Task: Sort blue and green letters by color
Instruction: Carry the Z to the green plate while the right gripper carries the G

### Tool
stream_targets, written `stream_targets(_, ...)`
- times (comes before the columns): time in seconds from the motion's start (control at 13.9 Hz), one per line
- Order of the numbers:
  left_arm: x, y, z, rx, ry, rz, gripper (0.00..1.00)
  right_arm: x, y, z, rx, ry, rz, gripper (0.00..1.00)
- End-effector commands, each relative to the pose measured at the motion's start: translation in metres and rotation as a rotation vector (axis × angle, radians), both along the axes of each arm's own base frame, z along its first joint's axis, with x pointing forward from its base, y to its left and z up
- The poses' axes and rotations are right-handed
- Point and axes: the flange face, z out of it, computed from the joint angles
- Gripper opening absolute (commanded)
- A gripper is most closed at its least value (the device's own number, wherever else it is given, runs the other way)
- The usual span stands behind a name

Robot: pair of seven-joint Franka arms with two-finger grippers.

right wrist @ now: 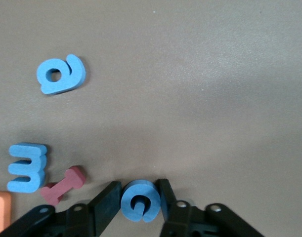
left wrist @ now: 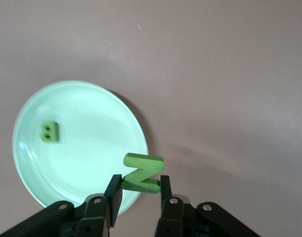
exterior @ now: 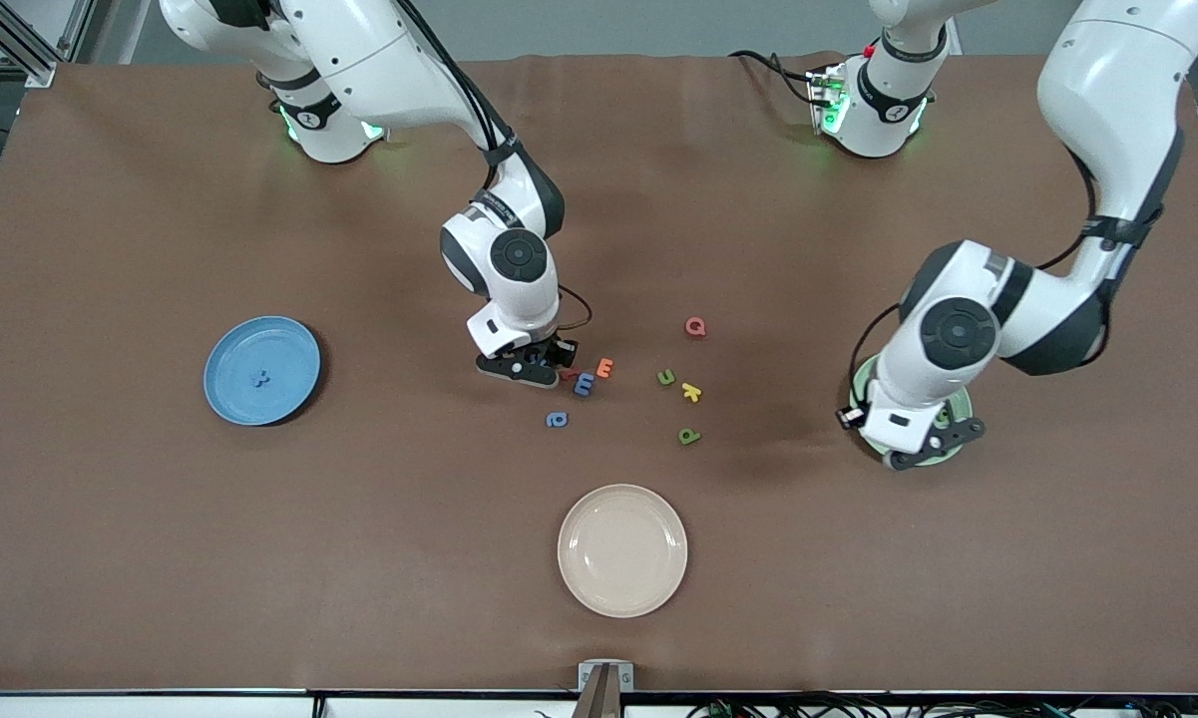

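Two grasps are in hand at once, as we read it; the right gripper [right wrist: 139, 200] is down on the table near its middle, its fingers narrowed against the blue G [right wrist: 139, 201], which lies between them on the cloth; whether they grip it firmly yet we cannot tell. The left gripper [left wrist: 138, 190] hangs over the rim of the green plate [left wrist: 37, 163], at the left arm's end of the table, pinching the green N [left wrist: 143, 173]; the green B [left wrist: 49, 131] already lies in that plate. The blue plate [exterior: 239, 394], toward the right arm's end, carries one blue letter, the x [exterior: 256, 378]. Beside the G lie a red piece [right wrist: 64, 184], the blue m [right wrist: 26, 166] and, nearer the front edge, the blue a [right wrist: 61, 74]; the green u [exterior: 666, 377] and p [exterior: 689, 436] wait mid-table with a yellow k [exterior: 691, 392], an orange E [exterior: 604, 368] and a red Q [exterior: 695, 326] that we leave alone. A cream plate [exterior: 658, 583] sits by the front edge.

Next, we judge, the left gripper must open over its plate; the right must lift the G straight up, clear of the red piece, and carry it to the blue plate.
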Motion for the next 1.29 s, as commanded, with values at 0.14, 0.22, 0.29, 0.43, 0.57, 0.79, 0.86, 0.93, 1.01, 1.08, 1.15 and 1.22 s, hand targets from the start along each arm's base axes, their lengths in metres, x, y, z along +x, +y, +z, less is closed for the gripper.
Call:
stream_targets(0.14,0.010,0.035,-0.001,0.006,0.023,-0.024,0.00,-0.004,0.001,-0.012,-0.010,0.004,-0.018,0.00)
stream_targets(0.22,0.012,0.045,-0.004,0.003,0.030,-0.036,0.00,-0.003,-0.001,-0.011,-0.012,0.007,-0.013,0.00)
stream_targets(0.29,0.016,0.054,-0.007,-0.001,0.034,-0.050,0.00,0.000,-0.002,-0.007,-0.015,0.010,-0.005,0.00)
stream_targets(0.43,0.022,0.081,-0.017,-0.014,0.041,-0.067,0.00,0.006,-0.015,0.000,-0.051,0.044,0.014,0.00)
stream_targets(0.57,0.026,0.088,-0.021,-0.027,0.041,-0.091,0.00,0.022,-0.041,0.025,-0.069,0.077,0.046,0.00)
stream_targets(0.79,0.031,0.109,-0.032,-0.044,0.048,-0.096,0.00,0.045,-0.098,0.059,-0.088,0.140,0.125,0.00)
stream_targets(0.86,0.032,0.119,-0.032,-0.049,0.045,-0.112,0.00,0.049,-0.118,0.068,-0.083,0.149,0.159,0.00)
stream_targets(0.93,0.032,0.133,-0.034,-0.056,0.047,-0.121,0.00,0.053,-0.145,0.076,-0.075,0.159,0.202,0.00)
stream_targets(1.01,0.031,0.138,-0.035,-0.056,0.049,-0.131,0.00,0.056,-0.173,0.081,-0.068,0.170,0.235,0.00)
stream_targets(1.08,0.030,0.140,-0.035,-0.056,0.054,-0.154,0.00,0.059,-0.203,0.089,-0.057,0.177,0.280,0.00)
stream_targets(1.15,0.029,0.143,-0.035,-0.055,0.059,-0.158,0.00,0.062,-0.236,0.093,-0.047,0.185,0.306,0.00)
stream_targets(1.22,0.027,0.156,-0.040,-0.058,0.068,-0.146,0.00,0.062,-0.268,0.096,-0.037,0.198,0.341,0.00)
